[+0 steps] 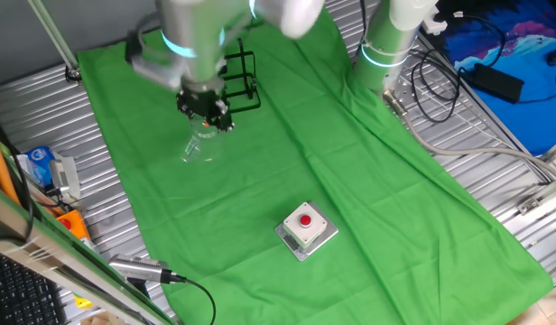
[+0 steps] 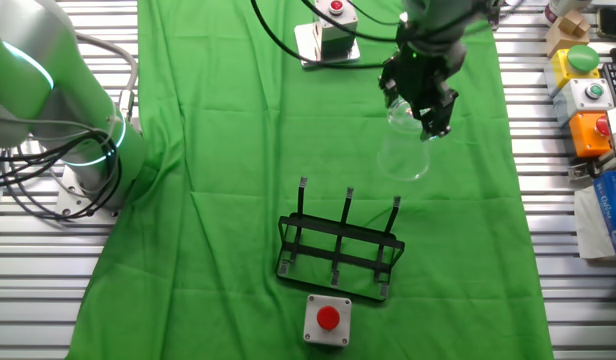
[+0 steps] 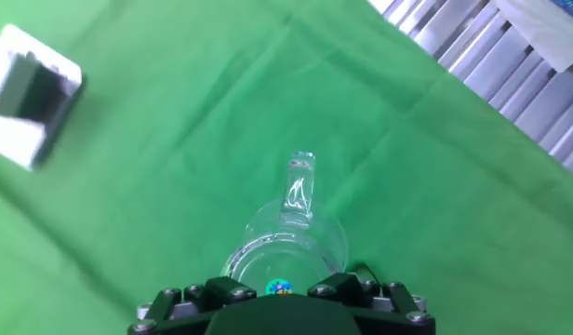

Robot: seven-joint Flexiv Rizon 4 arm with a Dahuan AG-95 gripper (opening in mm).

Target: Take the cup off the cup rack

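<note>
The clear glass cup (image 1: 200, 144) stands on the green cloth below my gripper, away from the cup rack (image 1: 241, 79). In the other fixed view the cup (image 2: 404, 150) sits just below the gripper (image 2: 421, 103), and the black wire cup rack (image 2: 338, 252) stands with bare pegs, well apart from it. The hand view looks down into the cup (image 3: 288, 237), its handle pointing away, with the gripper (image 3: 280, 288) open above the near rim.
A grey box with a red button (image 1: 306, 227) sits on the cloth toward the front. In the other fixed view a second button box (image 2: 328, 319) stands beside the rack. Cables and a blue bag (image 1: 508, 54) lie off the cloth at right.
</note>
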